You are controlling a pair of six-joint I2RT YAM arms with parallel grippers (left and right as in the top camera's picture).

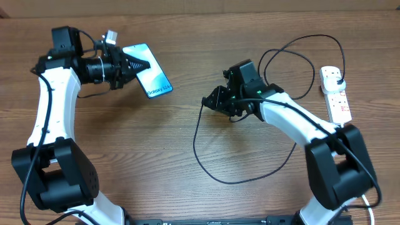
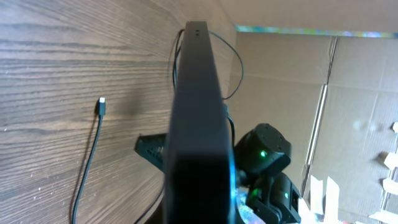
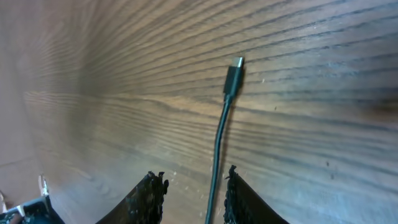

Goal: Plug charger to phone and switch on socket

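Note:
The phone [image 1: 153,76], its screen lit pale blue, is held tilted above the table at the back left, with my left gripper [image 1: 139,64] shut on its near end. The left wrist view shows the phone [image 2: 196,124] edge-on as a dark slab. The charger [image 1: 206,164], a thin black cable, loops across the middle of the table. Its small plug tip [image 3: 237,63] lies flat on the wood. My right gripper [image 3: 194,186] stands open low over the cable just behind the tip, the cable passing near the right finger [image 3: 239,196]. At the far right lies the white socket [image 1: 337,99], the charger's black plug [image 1: 337,77] in it.
The bare wooden table [image 1: 125,144] spreads between the two arms. Cardboard walls [image 2: 348,93] stand behind the table. The charger's tip [image 2: 101,106] also shows in the left wrist view, left of the phone, with the right arm [image 2: 267,152] behind the phone.

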